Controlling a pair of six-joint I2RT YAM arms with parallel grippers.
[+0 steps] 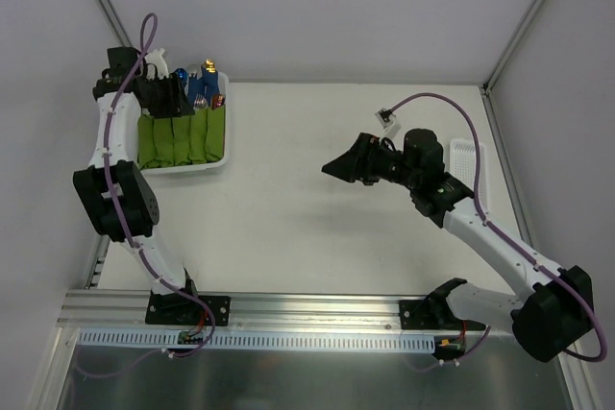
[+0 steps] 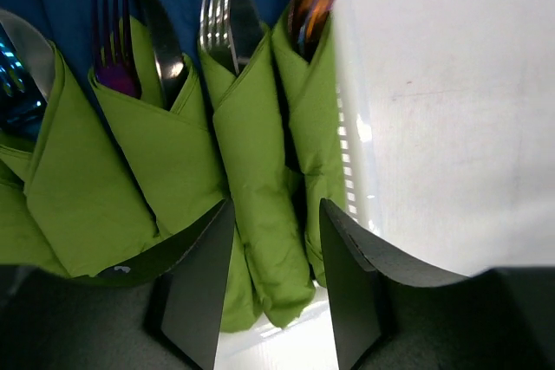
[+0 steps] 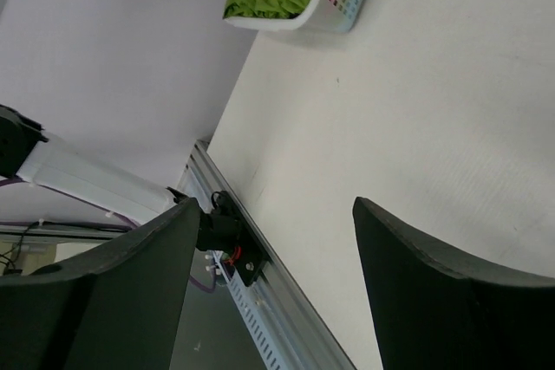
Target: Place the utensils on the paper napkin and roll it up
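Left gripper: jaws apart over 1 roll in basket, nothing clamped.
Right gripper: open, empty.
Best move, probably: rise straight, without snagging the roll.

Far-left white plastic basket is stuffed with a row of olive-green rolled napkin bundles, blue and reddish cutlery ends poking out its far end. Left gripper hangs right over that end; right gripper sits well right of the basket.
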